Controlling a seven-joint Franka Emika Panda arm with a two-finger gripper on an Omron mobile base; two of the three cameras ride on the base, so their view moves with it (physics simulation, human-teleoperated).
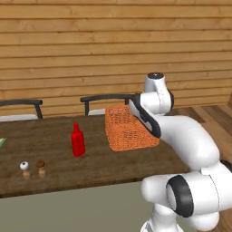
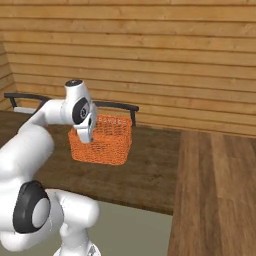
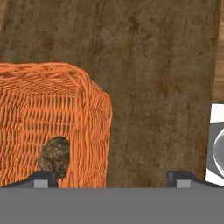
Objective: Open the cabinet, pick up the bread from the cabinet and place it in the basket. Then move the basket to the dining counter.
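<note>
Jaws wide apart | bread (image 3: 54,156) in basket (image 3: 87,109) | no labels legible

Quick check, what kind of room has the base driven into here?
Likely a kitchen's dining area: a long dark wood dining counter with chairs behind it, a red bottle and small shakers on top, wood-plank walls.

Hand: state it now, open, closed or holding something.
Hand: open, fingers wide apart, holding nothing; one finger stands at the basket wall, the bread lying inside.
</note>
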